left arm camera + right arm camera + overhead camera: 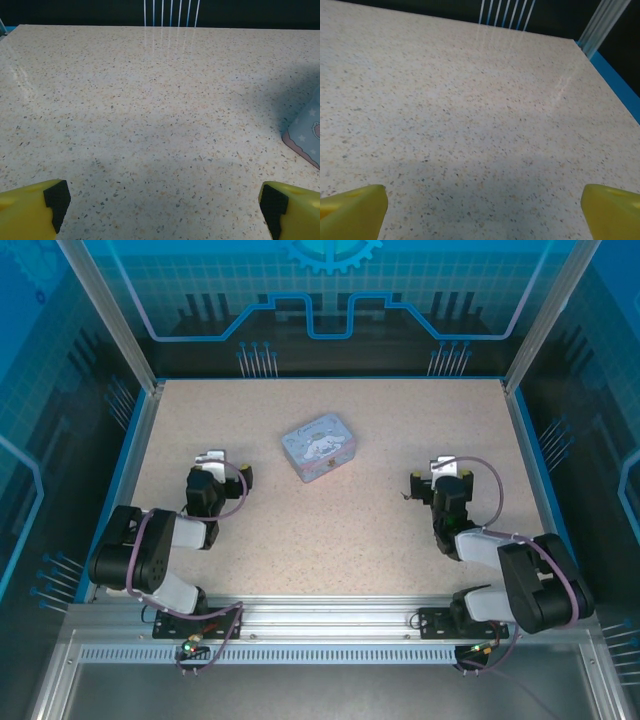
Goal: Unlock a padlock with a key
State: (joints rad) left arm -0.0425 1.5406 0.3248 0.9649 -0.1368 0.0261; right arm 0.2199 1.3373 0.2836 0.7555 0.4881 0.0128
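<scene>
The left gripper (165, 207) and the right gripper (482, 210) both stand wide, with nothing between their yellow pads, each looking out over the speckled table (380, 540). The padlock and the key are too small to tell with certainty. A dark speck (406, 498) lying just left of the right gripper may be one of them, which would make the right arm the nearer, but its long axis cannot be read. The pale blue tin (318, 447) sits skewed between the arms and far of both, apart from each.
</scene>
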